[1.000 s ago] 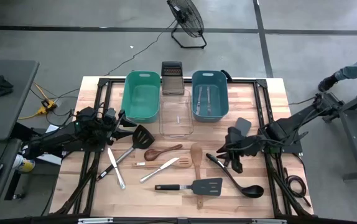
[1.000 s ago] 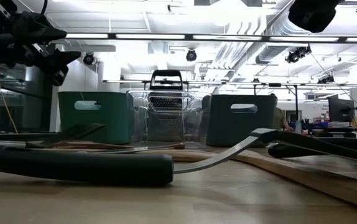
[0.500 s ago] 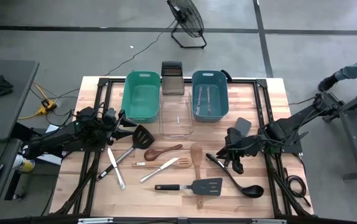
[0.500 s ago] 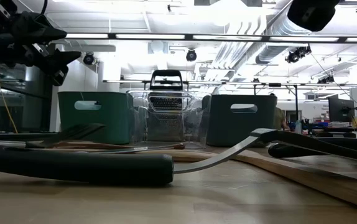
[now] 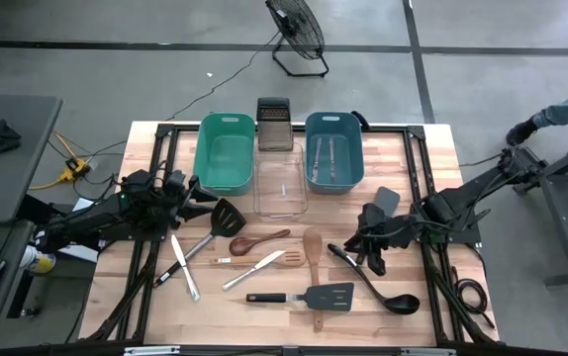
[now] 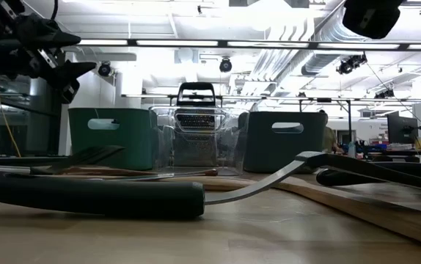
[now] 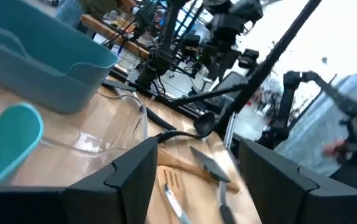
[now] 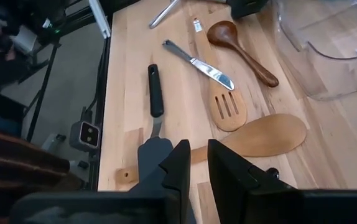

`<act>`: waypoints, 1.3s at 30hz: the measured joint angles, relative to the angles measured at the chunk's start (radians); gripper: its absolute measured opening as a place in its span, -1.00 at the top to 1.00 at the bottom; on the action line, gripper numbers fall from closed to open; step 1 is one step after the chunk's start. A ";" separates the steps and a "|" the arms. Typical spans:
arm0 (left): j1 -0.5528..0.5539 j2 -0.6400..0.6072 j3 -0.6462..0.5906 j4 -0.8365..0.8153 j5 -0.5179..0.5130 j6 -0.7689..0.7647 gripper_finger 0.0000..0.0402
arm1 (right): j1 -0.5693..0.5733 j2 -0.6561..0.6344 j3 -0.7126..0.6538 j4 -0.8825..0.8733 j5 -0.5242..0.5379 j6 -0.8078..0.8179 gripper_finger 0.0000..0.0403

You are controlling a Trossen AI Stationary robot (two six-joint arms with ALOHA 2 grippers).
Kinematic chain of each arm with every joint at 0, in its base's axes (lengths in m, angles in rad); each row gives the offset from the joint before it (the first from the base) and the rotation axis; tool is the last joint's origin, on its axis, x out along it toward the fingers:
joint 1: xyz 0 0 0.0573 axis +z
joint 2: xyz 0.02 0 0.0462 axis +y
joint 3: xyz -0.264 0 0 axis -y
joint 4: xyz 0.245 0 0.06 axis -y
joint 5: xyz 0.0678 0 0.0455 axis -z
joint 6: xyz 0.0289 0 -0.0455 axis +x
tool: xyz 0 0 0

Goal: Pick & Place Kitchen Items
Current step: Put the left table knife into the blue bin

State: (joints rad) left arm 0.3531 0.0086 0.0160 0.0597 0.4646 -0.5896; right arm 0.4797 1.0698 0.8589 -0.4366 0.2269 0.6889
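Little has shifted in the last second: the right tool point(image 5: 365, 245) has drawn its fingers nearly together, with nothing between them, so no pick has happened yet. It hovers above the desk point(image 5: 413, 158), over the black ladle point(image 5: 378, 287), whose handle end lies just below it, the wooden spatula point(image 5: 313, 247) just beside. The left tool point(image 5: 193, 190) waits spread and empty near the black turner point(image 5: 222, 220).

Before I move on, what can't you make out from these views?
- Blue tub contents: silver pieces, too small in the high view; its wall hides them in the low view.
- Right gripper: the low view cuts off the fingertips.
- Grater: blurred behind the clear tub in the low view.
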 joint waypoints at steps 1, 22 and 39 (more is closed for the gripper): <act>0.000 0.000 0.000 0.000 -0.003 -0.042 -0.11 | 0.000 0.000 0.000 0.000 0.011 0.008 0.76; 0.000 0.078 0.376 -0.498 -0.082 -0.132 -0.11 | 0.000 0.000 0.000 0.000 0.032 0.023 0.76; -0.008 0.469 0.717 -0.909 -0.220 -0.262 -0.11 | 0.000 0.000 0.000 0.000 0.028 0.023 0.76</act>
State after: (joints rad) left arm 0.3452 0.4777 0.7327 -0.8494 0.2444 -0.8514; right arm 0.4797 1.0702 0.8589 -0.4370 0.2546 0.7118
